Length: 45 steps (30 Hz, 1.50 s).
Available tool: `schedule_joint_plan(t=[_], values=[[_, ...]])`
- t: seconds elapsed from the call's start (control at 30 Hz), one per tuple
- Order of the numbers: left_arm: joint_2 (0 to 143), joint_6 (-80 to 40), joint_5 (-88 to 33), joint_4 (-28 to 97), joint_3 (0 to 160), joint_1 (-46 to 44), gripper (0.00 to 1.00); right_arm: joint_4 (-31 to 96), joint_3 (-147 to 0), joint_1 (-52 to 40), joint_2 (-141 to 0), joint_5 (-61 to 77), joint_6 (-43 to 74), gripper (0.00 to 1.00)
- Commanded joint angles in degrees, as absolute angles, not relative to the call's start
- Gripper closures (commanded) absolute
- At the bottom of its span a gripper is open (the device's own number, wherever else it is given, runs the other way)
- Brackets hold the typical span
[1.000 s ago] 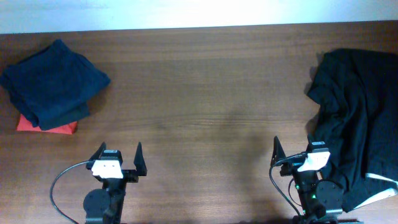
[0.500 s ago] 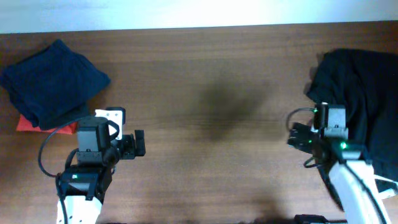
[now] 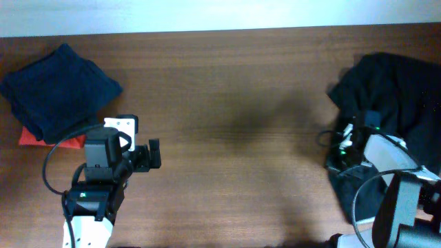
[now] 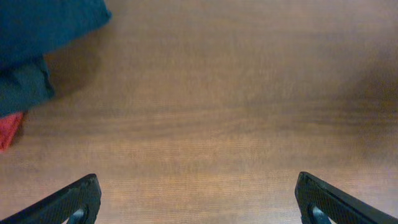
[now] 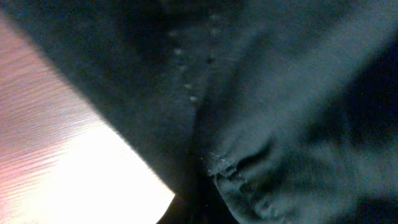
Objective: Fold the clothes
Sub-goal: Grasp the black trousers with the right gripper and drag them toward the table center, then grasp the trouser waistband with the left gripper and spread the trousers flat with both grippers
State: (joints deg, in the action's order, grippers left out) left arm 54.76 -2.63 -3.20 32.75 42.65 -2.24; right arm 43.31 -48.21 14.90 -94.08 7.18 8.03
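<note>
The clothes [image 3: 403,96], a large black garment, lie crumpled at the table's right end. My right gripper [image 3: 346,142] is down on the garment's left edge and shut on it. In the right wrist view black fabric [image 5: 273,93] fills almost everything, and a bunched fold runs into my right gripper [image 5: 200,202] at the bottom. My left gripper [image 3: 153,156] hovers over bare wood at the left. It stands wide open in the left wrist view, the left gripper [image 4: 196,200] holding nothing between its two dark fingertips [image 4: 81,196].
A folded navy-blue garment [image 3: 58,89] lies at the far left on a small red item [image 3: 31,136]; both also show in the left wrist view, navy garment [image 4: 37,37] and red item [image 4: 7,127]. The brown wooden table [image 3: 227,89] stretches between the arms.
My right arm swung from the front edge onto the black garment and its jaws shut on the left edge, which now lies further left. My left arm advanced earlier and now moves slowly.
</note>
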Motion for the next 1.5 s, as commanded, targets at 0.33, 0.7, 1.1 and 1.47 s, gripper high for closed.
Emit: schedule_joint_plan(t=[0.33,0.7,1.1,1.47], values=[[57.1,-2.13,-15.77,21.85,43.88,-2.59,0.01,58.37,-74.78,-12.03,-87.68,3.95,12.51,0.01],[91.31,-6.87,-39.68,23.22,43.88,-20.08,0.11,71.18,-75.7,8.75,-83.29,9.43,12.47,0.02],[96.49,-9.54,-16.05,31.86,66.02,-7.9,0.99,72.86,-75.66,8.75,-83.31,4.86,12.51,0.01],[106.26,-5.08,-14.94,29.04,73.28,-7.44,0.04,72.58,-75.66,8.75,-83.42,4.86,12.51,0.01]])
